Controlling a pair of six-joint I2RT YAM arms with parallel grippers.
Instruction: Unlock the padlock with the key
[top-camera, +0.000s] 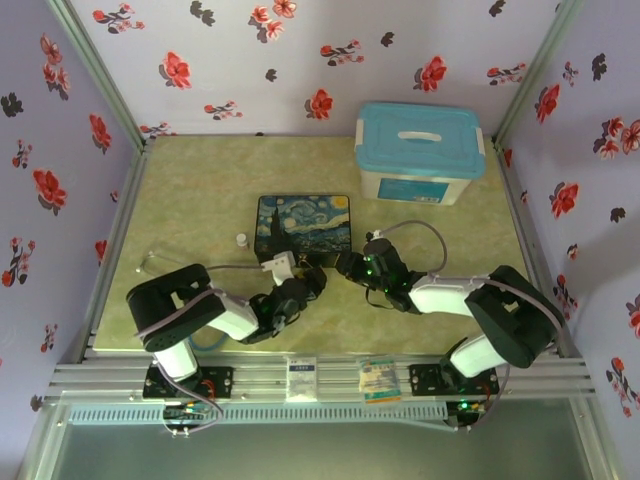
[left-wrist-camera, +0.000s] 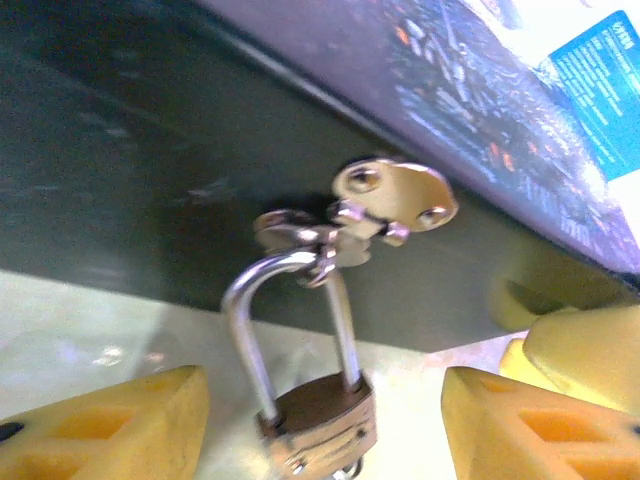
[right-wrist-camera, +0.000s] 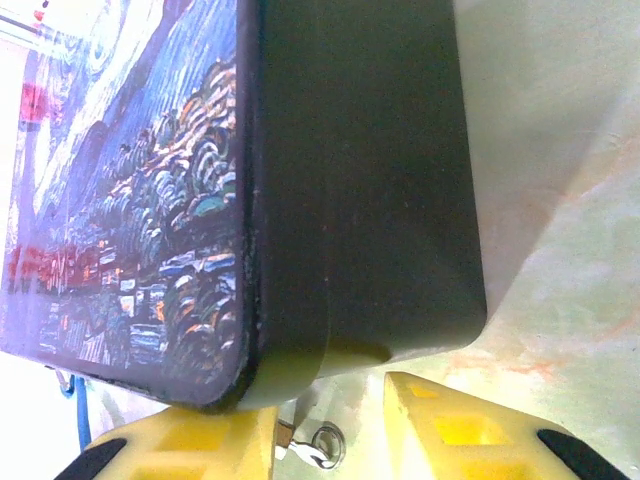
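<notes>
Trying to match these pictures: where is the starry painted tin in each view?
Top external: painted tin near picture centre.
Left wrist: painted tin across the top, padlock hanging from its hasp.
Right wrist: painted tin at left and centre.
Shared landmark: pale green tabletop.

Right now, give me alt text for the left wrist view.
A tiny brass padlock is hooked by its silver U-shaped shackle through the silver hasp on a dark painted tin. The left gripper stands open, its yellow fingers either side, not touching it.
</notes>
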